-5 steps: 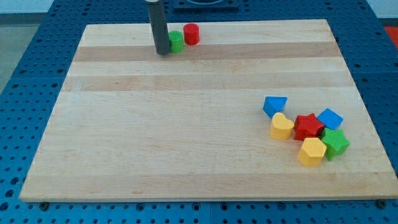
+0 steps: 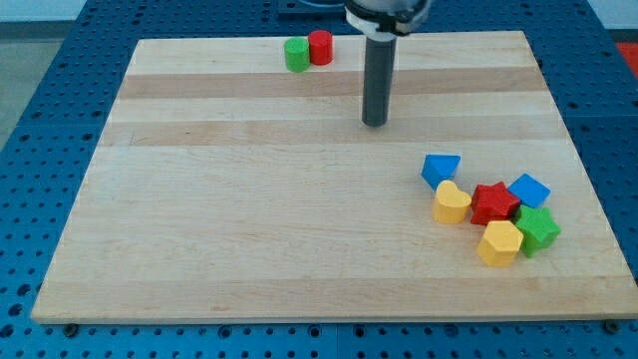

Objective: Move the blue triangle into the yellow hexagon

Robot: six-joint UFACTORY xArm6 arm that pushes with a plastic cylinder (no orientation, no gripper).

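The blue triangle (image 2: 441, 168) lies at the view's right, at the upper left of a cluster of blocks. The yellow hexagon (image 2: 499, 242) sits at the cluster's bottom, below the red star (image 2: 493, 202). A yellow heart-like block (image 2: 452, 202) lies between the triangle and the hexagon, just below the triangle. My tip (image 2: 375, 123) rests on the board up and to the left of the blue triangle, clearly apart from it.
A blue block (image 2: 529, 189) and a green star-like block (image 2: 538, 228) sit on the cluster's right. A green cylinder (image 2: 296, 55) and a red cylinder (image 2: 320, 47) stand near the board's top edge. The wooden board (image 2: 249, 219) lies on a blue pegboard.
My tip has moved right and down, from beside the green cylinder toward the cluster. The green and red cylinders have shifted slightly right and up.
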